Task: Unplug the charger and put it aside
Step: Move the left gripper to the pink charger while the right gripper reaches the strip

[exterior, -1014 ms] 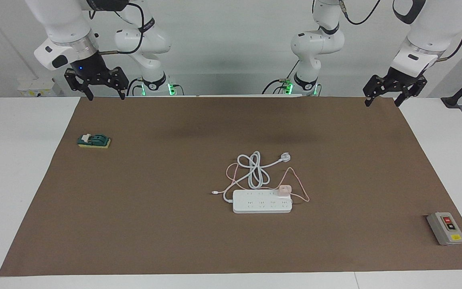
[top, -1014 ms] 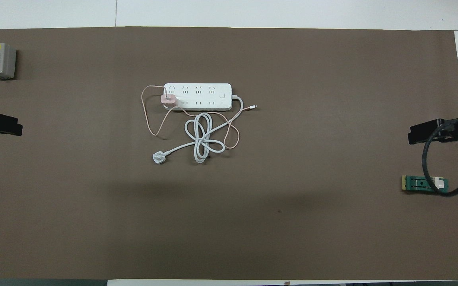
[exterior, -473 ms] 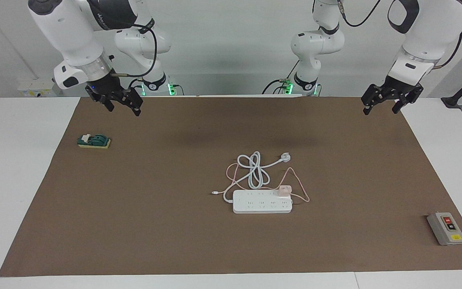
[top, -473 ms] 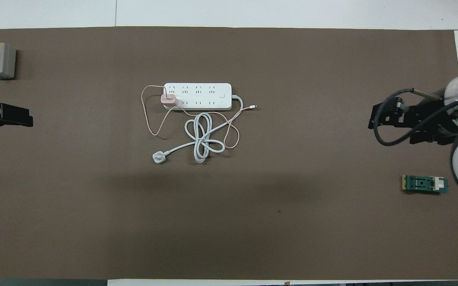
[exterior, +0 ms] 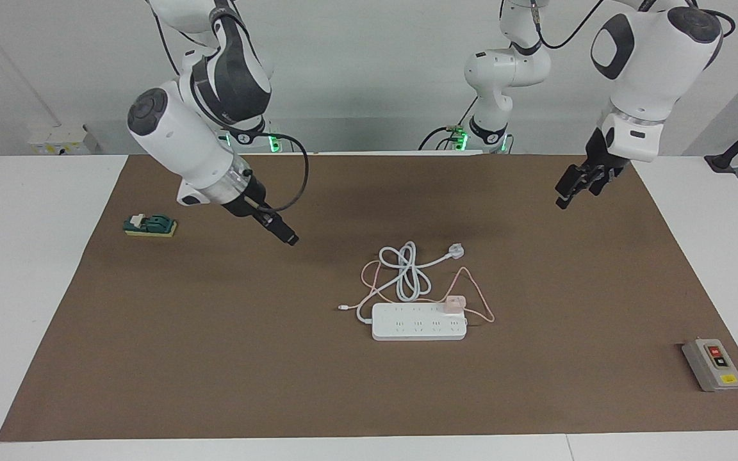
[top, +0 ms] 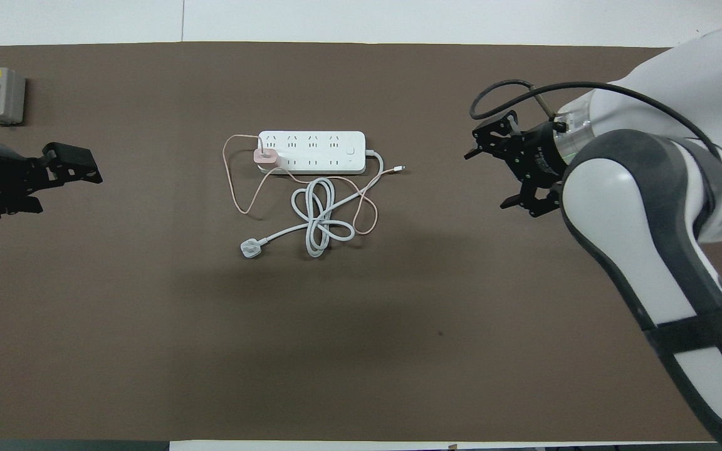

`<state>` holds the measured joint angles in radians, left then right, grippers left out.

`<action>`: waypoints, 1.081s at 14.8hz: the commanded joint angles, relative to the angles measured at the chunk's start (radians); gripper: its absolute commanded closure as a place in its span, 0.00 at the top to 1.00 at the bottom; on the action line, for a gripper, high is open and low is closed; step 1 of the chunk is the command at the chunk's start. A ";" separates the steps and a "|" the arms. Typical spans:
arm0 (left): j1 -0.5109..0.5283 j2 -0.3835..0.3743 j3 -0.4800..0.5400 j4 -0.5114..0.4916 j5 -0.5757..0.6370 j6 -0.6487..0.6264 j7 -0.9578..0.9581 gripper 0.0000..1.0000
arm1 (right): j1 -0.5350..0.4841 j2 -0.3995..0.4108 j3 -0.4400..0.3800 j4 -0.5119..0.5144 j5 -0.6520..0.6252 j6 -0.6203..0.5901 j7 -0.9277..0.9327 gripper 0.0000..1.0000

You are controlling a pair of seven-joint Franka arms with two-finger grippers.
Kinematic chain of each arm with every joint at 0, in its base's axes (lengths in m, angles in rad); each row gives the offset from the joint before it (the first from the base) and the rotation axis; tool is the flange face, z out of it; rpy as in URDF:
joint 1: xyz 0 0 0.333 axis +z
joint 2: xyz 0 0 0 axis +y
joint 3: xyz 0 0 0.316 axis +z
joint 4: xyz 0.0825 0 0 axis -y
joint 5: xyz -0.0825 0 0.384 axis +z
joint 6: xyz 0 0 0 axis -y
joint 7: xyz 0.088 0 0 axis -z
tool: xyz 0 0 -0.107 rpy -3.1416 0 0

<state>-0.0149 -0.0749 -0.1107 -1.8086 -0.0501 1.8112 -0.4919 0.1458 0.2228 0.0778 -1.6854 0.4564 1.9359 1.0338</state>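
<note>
Charger (exterior: 455, 303) sits plugged into the power strip (exterior: 419, 322); both grippers, left gripper (top: 73, 168) and right gripper (top: 499, 169), hover empty with fingers spread. Pulling could drag the unanchored strip or snag the looped cable (exterior: 478, 301).

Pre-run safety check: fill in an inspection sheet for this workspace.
Surface: brown mat on a white table.
Job's things: pink charger plugged into the white power strip, at the end toward the left arm.
Clutter: grey switch box; green block.
Grippers: left gripper and right gripper over bare mat, jaws open, holding nothing.
Cables: pink cable looped loosely; white cord coiled, its three-pin plug lying free; both nearer to the robots than the strip.
Surroundings: two more robot arms at the back, before a plain wall.
</note>
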 commanded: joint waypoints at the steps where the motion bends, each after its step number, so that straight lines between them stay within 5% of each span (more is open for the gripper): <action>1: -0.043 -0.055 0.013 -0.048 -0.011 -0.046 -0.135 1.00 | 0.047 0.139 -0.001 0.109 0.120 0.080 0.208 1.00; 3: -0.039 -0.054 0.011 -0.057 -0.014 0.006 -0.287 1.00 | 0.066 0.280 -0.001 0.275 0.148 0.075 0.357 1.00; 5: -0.046 -0.036 0.009 -0.055 -0.020 0.013 -0.454 1.00 | 0.109 0.352 -0.001 0.303 0.191 0.109 0.394 1.00; 9: -0.137 0.203 0.009 0.107 -0.022 0.033 -0.853 1.00 | 0.113 0.447 -0.001 0.348 0.295 0.132 0.408 1.00; 12: -0.192 0.338 0.013 0.221 -0.017 0.072 -1.055 1.00 | 0.098 0.619 -0.012 0.582 0.324 -0.030 0.468 1.00; 16: -0.287 0.559 0.017 0.392 0.035 0.080 -1.286 1.00 | 0.113 0.701 -0.015 0.642 0.312 -0.023 0.476 1.00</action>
<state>-0.2560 0.3605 -0.1112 -1.5544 -0.0436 1.9017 -1.6872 0.2436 0.8504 0.0642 -1.1432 0.7655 1.9228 1.4831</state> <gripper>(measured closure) 0.000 0.000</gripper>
